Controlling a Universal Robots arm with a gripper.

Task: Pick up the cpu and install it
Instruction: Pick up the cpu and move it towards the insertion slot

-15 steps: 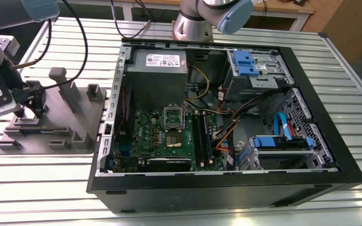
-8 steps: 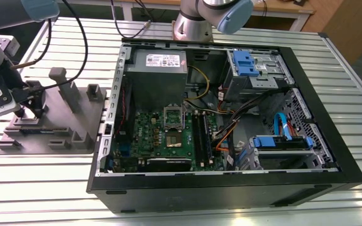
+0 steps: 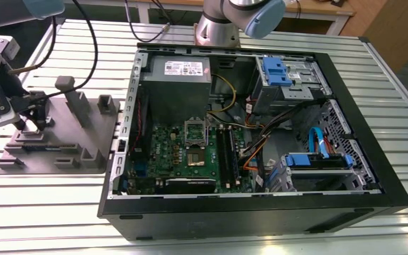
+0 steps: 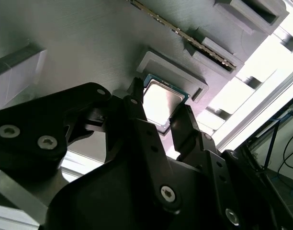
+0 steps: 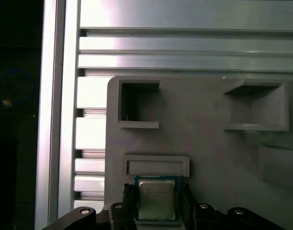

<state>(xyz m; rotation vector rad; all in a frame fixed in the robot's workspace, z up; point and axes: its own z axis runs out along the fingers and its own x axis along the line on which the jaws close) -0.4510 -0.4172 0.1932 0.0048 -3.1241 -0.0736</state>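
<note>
The cpu (image 5: 157,199), a small square chip with a silvery top and a blue-green rim, lies low on the grey plastic fixture (image 5: 208,148), just beside a raised rectangular ledge. My gripper (image 5: 157,203) has one black finger against each side of it, shut on the chip. The second wrist view shows the cpu (image 4: 161,100) between the fingertips (image 4: 137,103). In the exterior view my gripper (image 3: 31,126) stands over the fixture (image 3: 55,138) at that view's left, well away from the green motherboard (image 3: 183,154) and its socket (image 3: 195,155).
The open black computer case (image 3: 261,212) fills the middle, with a power supply (image 3: 179,74), drive bays with blue tabs (image 3: 278,71) and loose cables (image 3: 261,138). Upright grey posts (image 3: 73,98) rise from the fixture. A second arm's base (image 3: 218,26) stands behind the case on the slatted aluminium table (image 3: 41,207).
</note>
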